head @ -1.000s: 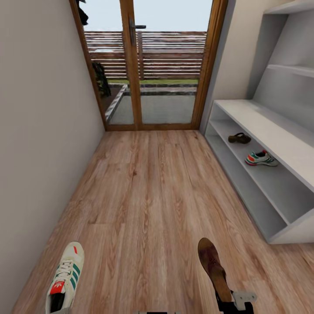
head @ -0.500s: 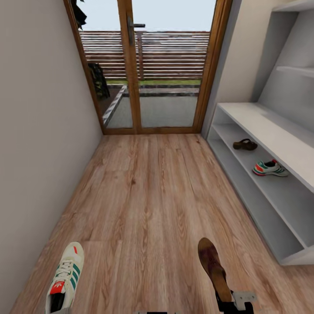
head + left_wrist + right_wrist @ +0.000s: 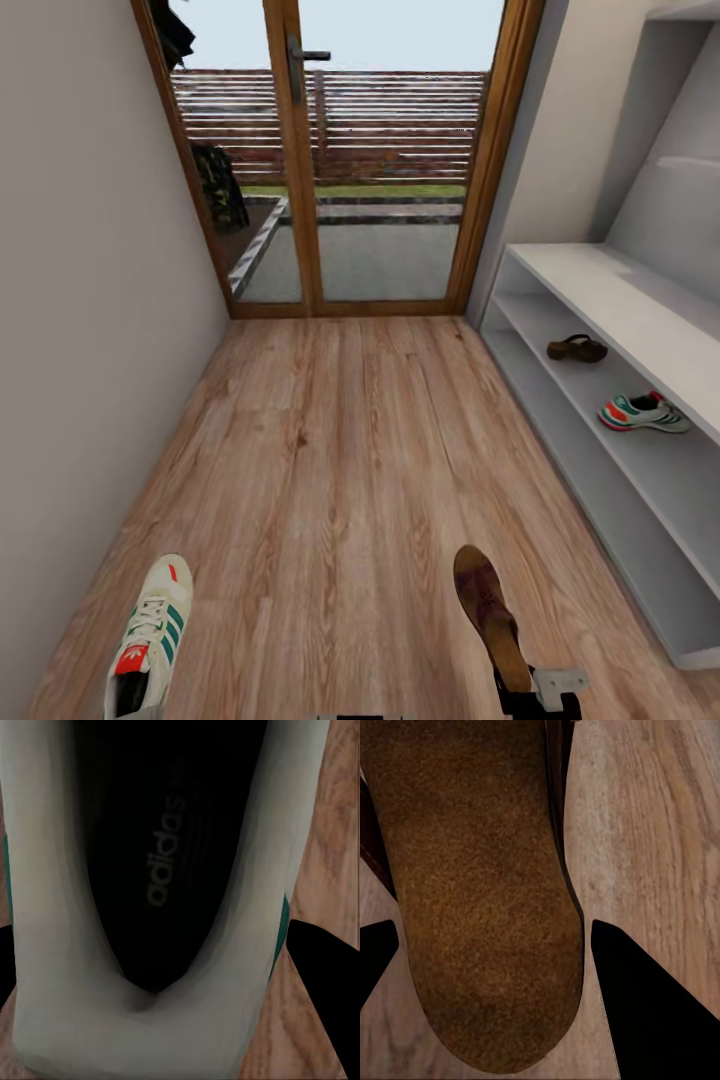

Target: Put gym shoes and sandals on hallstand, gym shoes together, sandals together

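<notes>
Claws both grip footwear: left claw [image 3: 161,1050] pinches a gym shoe [image 3: 150,635], right claw [image 3: 487,967] a sandal [image 3: 490,615]. Hallstand [image 3: 600,300] at two o'clock carries the other sandal [image 3: 577,349] and gym shoe [image 3: 643,413].

Glass double door [image 3: 340,160] at corridor end, brown wood frame, dark lever handle [image 3: 305,55]. Outside: slatted wooden fence [image 3: 390,125], grass strip, grey paving [image 3: 370,260], dark plant [image 3: 218,185] at left. Plain beige wall [image 3: 90,300] along left side.
</notes>
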Controlling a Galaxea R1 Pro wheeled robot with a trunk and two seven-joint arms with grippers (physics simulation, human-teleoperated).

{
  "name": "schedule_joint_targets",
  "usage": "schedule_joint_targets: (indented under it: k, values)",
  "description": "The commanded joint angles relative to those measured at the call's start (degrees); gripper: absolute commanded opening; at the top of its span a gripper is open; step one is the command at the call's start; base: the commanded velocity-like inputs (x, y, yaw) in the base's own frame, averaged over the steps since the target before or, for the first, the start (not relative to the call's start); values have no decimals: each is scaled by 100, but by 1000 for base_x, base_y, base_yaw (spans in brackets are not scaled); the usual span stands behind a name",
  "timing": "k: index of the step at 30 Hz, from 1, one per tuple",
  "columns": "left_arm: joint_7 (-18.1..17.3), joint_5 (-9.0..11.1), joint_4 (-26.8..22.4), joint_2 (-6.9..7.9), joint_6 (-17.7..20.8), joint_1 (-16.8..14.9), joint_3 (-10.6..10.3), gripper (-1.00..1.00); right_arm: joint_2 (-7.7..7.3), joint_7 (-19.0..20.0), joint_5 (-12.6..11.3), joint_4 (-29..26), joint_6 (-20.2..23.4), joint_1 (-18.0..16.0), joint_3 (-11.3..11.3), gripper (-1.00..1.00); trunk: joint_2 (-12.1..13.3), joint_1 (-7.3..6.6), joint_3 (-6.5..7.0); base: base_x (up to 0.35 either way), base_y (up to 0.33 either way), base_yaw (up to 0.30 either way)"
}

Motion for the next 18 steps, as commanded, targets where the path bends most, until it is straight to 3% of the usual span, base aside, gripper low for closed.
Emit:
schedule_joint_targets:
  k: [1, 18]
  values:
    - [-24, 29, 5, 0, -14, -4, 10, -100, 5, 55, 24, 2, -21, -4, -49, -100, -1, 3, -4, 338, 0, 0]
    - [-24, 30, 5, 0, -14, -4, 11, -100, 5, 55, 27, 9, -21, -4, -49, -100, -1, 3, -4, 339, 0, 0]
